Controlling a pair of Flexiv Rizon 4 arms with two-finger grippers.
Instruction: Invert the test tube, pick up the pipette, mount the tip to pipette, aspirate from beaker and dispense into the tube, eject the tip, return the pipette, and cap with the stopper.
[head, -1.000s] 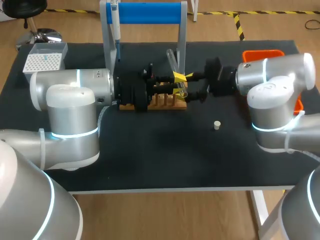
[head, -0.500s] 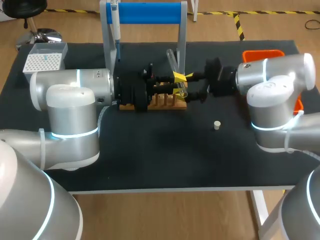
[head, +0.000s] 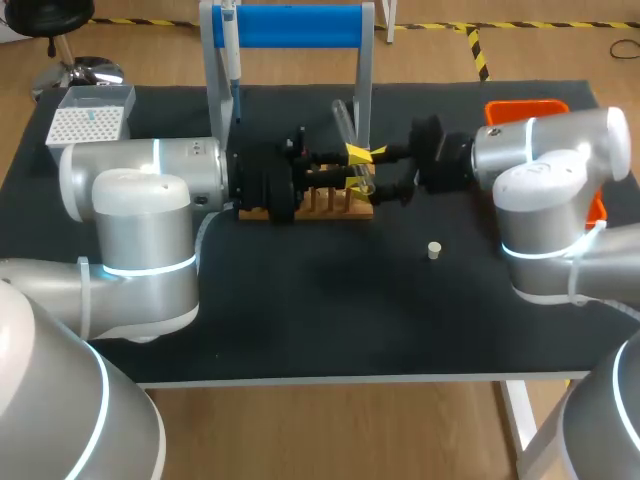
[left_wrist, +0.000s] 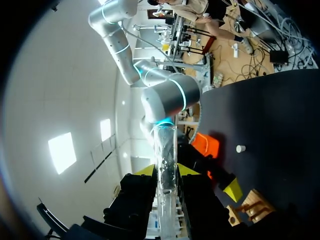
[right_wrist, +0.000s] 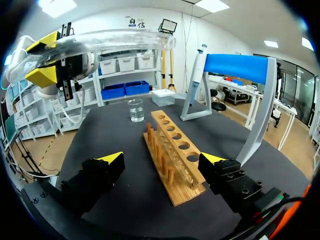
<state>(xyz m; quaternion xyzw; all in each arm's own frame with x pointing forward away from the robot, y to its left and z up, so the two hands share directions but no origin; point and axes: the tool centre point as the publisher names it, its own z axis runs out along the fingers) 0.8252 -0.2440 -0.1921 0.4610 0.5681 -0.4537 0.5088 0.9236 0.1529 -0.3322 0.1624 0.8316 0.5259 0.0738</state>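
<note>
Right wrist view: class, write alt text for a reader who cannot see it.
The left pincer holds a clear test tube above the table. The open right pincer faces a wooden rack, with a beaker beyond it.

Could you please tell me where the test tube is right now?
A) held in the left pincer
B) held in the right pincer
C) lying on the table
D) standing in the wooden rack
A: in the left wrist view the test tube sits clamped between the left pincer's fingers; the right pincer is open and the wooden rack's holes are empty.
</note>
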